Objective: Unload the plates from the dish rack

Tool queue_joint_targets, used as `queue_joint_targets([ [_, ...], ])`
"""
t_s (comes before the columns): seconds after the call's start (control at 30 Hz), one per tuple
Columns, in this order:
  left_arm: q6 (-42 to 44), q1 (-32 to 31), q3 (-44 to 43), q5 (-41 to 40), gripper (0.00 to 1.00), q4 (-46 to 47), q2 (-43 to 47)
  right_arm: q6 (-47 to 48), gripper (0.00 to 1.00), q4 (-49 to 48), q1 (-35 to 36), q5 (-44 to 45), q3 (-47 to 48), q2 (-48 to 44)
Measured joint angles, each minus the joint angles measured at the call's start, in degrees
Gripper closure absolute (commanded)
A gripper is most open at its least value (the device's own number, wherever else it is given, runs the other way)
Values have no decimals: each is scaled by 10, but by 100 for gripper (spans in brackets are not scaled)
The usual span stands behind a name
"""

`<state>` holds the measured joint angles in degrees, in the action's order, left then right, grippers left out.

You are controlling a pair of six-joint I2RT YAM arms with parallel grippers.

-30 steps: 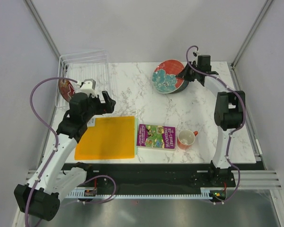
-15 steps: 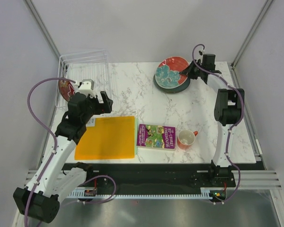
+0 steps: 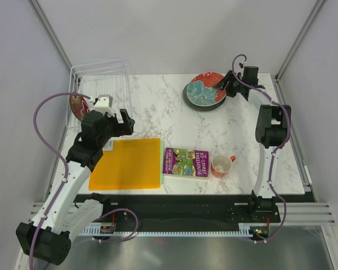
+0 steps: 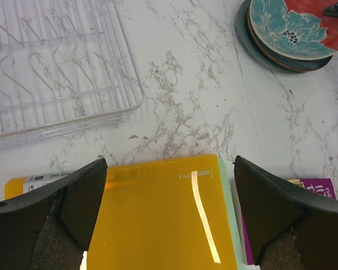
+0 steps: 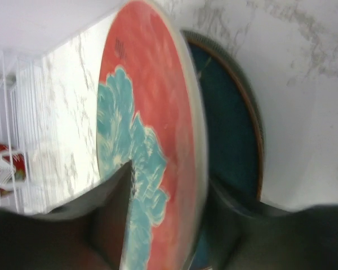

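A red plate with a teal flower (image 3: 205,90) (image 4: 296,28) (image 5: 141,140) lies almost flat on a dark teal plate (image 3: 190,101) (image 5: 231,140) at the table's far right. My right gripper (image 3: 225,87) (image 5: 174,185) straddles its right rim, open, one finger over the face and one behind. Another red plate (image 3: 76,104) stands in the left end of the clear wire dish rack (image 3: 101,84) (image 4: 56,67) at the far left. My left gripper (image 3: 125,121) (image 4: 169,214) hovers open and holds nothing, above the orange mat (image 3: 127,163) (image 4: 158,219).
A purple picture book (image 3: 186,162) (image 4: 327,187) lies right of the mat, and an orange-red mug (image 3: 221,165) stands beside it. The rack overhangs the table's left edge. Bare marble lies between the rack and the plate stack.
The right gripper has lowered the flowered plate from a steep tilt to almost flat on the dark teal plate, and its jaws have parted. The left arm has barely moved.
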<state>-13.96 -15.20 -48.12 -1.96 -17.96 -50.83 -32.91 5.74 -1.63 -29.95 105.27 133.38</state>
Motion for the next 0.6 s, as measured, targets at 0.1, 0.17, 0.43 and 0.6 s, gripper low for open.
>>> queue_joint_targets([
  [0.1, 0, 0, 2, 3, 0, 0, 0, 7, 19, 8, 0, 3, 0, 0],
  [0.17, 0, 0, 2, 5, 0, 0, 0, 15, 14, 19, 0, 6, 0, 0],
  [0.43, 0, 0, 6, 8, 0, 0, 0, 80, 8, 90, 8, 36, 23, -3],
  [0.6, 0, 0, 7, 10, 0, -2, 0, 144, 5, 182, 31, 122, 80, -3],
])
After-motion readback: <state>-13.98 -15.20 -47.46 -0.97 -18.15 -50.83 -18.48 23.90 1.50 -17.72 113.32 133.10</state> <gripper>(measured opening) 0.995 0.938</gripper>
